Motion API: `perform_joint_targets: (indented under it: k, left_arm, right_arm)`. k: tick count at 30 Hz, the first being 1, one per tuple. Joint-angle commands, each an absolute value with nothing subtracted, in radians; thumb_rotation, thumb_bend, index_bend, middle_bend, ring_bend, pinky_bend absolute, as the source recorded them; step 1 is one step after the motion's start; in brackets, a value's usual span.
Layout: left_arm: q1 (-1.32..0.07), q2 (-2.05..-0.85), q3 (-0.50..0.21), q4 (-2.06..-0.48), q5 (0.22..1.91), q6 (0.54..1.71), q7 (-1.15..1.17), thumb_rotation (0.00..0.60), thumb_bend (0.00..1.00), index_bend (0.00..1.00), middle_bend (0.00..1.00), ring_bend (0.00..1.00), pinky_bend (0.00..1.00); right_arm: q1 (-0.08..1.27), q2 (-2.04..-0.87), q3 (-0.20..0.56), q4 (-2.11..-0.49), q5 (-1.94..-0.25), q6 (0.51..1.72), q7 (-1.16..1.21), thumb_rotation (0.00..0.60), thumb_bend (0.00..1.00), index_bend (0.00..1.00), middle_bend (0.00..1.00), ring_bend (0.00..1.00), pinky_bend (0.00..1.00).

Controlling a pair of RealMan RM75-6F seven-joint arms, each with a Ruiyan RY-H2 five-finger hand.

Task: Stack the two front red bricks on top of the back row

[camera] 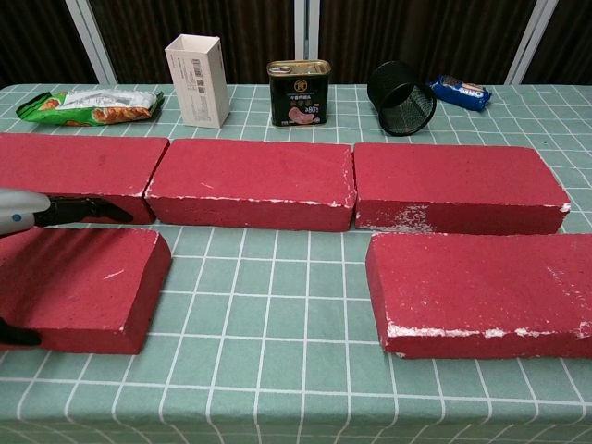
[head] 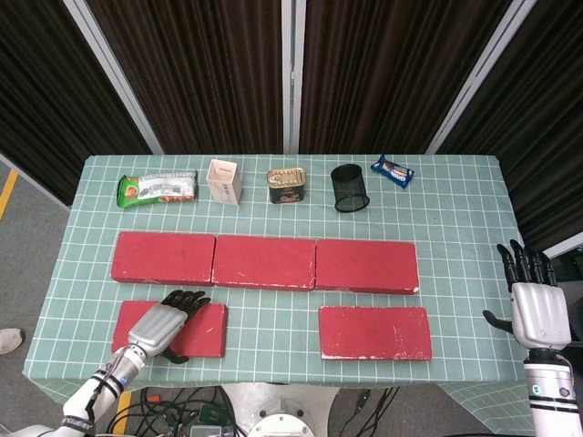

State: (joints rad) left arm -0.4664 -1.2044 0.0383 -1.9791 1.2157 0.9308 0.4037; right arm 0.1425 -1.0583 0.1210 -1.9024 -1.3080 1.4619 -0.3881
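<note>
Left hand (head: 164, 323): draped over the front left brick (head: 196, 330), grasp unclear (thumb at near edge).
Brick: likely stiff, heavy; clamp long edges.

Little print can be read here. The white box (camera: 197, 80) carries a barcode label near its top in the chest view, with digits too small to make out, and the tin (camera: 299, 92) has a black label with printing too blurred to read. The green snack bag (camera: 88, 105) and the blue packet (camera: 461, 92) show coloured print, none of it legible.
</note>
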Motion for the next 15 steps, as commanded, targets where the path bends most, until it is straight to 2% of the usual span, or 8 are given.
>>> perform_joint_targets:
  k: [1, 15]
  left_arm:
    - [-0.469, -1.203, 0.044, -1.980, 1.208, 0.934, 0.404, 0.600, 0.00, 0.00, 0.00, 0.00, 0.00]
    - [-0.486, -1.211, 0.050, -1.953, 1.168, 0.927, 0.369, 0.594, 0.00, 0.00, 0.00, 0.00, 0.00]
  right_arm:
    - [0.143, -1.060, 0.121, -1.900, -1.307, 1.460, -0.388, 0.600, 0.00, 0.00, 0.00, 0.00, 0.00]
    - [0.143, -1.067, 0.121, -1.893, -1.307, 1.460, -0.385, 0.600, 0.00, 0.00, 0.00, 0.00, 0.00]
